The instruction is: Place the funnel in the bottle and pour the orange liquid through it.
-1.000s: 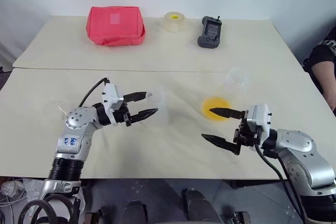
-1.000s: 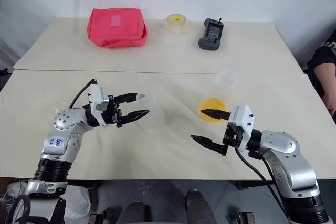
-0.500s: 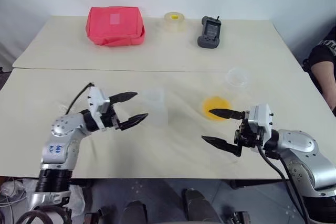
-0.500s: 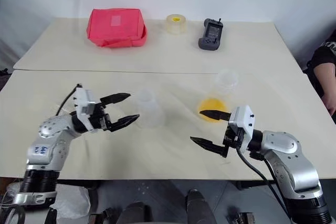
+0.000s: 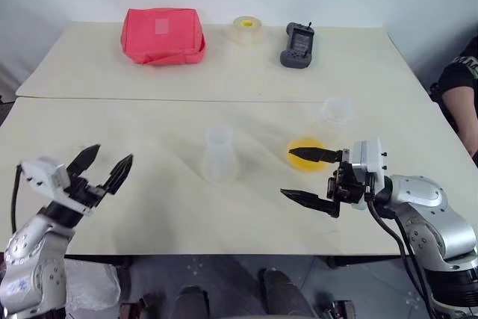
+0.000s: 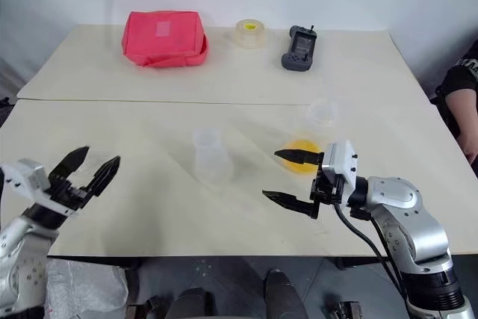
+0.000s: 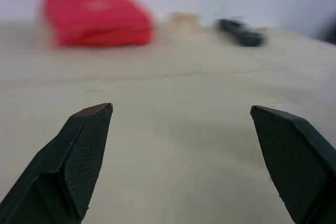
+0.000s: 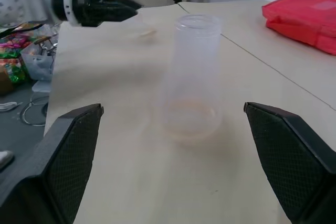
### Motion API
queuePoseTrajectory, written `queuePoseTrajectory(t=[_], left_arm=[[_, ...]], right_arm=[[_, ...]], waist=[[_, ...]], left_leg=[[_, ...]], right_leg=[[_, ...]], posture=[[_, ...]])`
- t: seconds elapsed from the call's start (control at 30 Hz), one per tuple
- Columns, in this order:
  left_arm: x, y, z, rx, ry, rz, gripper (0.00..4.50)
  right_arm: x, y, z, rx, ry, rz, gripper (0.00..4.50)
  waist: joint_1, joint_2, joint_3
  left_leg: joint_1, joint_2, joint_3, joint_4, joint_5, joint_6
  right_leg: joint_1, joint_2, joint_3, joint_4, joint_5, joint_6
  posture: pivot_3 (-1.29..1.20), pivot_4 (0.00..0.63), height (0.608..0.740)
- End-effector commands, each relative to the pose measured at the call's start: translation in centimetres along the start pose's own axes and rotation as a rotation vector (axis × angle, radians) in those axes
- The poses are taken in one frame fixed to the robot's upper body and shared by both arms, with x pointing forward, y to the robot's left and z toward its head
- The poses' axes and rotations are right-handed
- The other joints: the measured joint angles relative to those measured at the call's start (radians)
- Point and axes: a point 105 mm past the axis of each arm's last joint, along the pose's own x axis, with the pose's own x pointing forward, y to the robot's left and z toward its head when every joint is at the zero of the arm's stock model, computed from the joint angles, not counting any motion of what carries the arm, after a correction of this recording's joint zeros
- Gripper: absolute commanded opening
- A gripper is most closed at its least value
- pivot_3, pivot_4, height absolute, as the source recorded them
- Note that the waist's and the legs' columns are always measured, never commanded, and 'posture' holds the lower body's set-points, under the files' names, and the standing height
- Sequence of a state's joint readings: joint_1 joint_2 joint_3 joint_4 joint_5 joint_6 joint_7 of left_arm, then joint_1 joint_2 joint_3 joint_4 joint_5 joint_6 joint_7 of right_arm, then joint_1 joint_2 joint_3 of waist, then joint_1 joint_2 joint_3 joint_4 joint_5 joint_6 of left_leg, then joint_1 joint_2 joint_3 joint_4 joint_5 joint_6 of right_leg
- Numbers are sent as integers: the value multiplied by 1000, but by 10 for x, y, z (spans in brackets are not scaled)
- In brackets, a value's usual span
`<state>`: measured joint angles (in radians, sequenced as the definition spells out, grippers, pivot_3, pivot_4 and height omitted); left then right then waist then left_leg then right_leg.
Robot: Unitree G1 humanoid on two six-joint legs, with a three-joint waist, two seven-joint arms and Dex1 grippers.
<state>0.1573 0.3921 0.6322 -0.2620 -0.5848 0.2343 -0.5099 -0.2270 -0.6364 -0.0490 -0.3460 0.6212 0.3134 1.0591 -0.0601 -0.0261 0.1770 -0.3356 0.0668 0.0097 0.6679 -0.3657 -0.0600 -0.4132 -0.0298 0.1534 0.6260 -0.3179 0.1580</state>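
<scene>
The clear bottle point(image 5: 219, 160) stands upright mid-table, also in the right wrist view point(image 8: 190, 82). The funnel point(image 5: 216, 137) appears to lie apart from it on the left of the table, though its outline blends with the table. The orange liquid point(image 5: 308, 152) rests in a clear cup to the bottle's right. My right gripper point(image 5: 289, 172) is open and points left toward the bottle, its upper finger overlapping the cup in view and nothing between its fingers. My left gripper point(image 5: 113, 153) hangs open and empty at the table's near left edge, well apart from the bottle.
A small clear dish point(image 5: 336, 110) lies behind the cup. At the far side sit a red pouch point(image 5: 163, 35), a tape roll point(image 5: 247, 29) and a black handheld device point(image 5: 297, 45). A person's arm point(image 5: 459, 84) is at the right edge.
My left gripper has opened, come away from the bottle's top and swung back to the near left edge. The bottle stays upright. The right gripper has barely shifted.
</scene>
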Motion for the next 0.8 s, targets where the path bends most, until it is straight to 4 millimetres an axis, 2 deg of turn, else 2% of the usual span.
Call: queuePoseTrajectory(t=[0.03,0.1,0.23,0.33,0.5,0.8], left_arm=[[-37,25,7,20,-41,223,4475],[-45,26,6,19,-39,263,4475],[-45,26,8,37,-37,294,4475],[-41,30,9,44,-47,323,4475],[-29,38,8,47,-50,326,4475],[-9,50,4,81,-53,354,4475]], right_arm=[[3,-1,7,-10,-38,40,4500],[4,0,9,-6,-50,58,4500],[7,6,12,0,-74,106,4500],[12,16,16,3,-86,163,4500],[27,31,36,18,-140,228,4500],[40,35,53,73,-193,235,4500]], waist=[[1,0,0],[4,-2,1],[25,-4,2],[25,-4,2],[21,-4,2],[14,-4,2]], left_leg=[[0,0,0,0,0,0],[0,0,0,0,0,0],[0,-1,-2,1,0,0],[0,-1,0,2,0,0],[0,-1,0,0,0,0],[-1,-1,-1,0,0,0]], right_leg=[[0,0,0,0,0,0],[0,0,0,-1,0,0],[1,0,-1,-1,0,0],[2,0,0,-1,0,0],[0,1,-1,-1,0,0],[0,0,-1,-2,0,0]], posture=[[0,150,740],[0,150,740],[0,150,740],[0,150,740],[0,150,740],[0,150,740]])
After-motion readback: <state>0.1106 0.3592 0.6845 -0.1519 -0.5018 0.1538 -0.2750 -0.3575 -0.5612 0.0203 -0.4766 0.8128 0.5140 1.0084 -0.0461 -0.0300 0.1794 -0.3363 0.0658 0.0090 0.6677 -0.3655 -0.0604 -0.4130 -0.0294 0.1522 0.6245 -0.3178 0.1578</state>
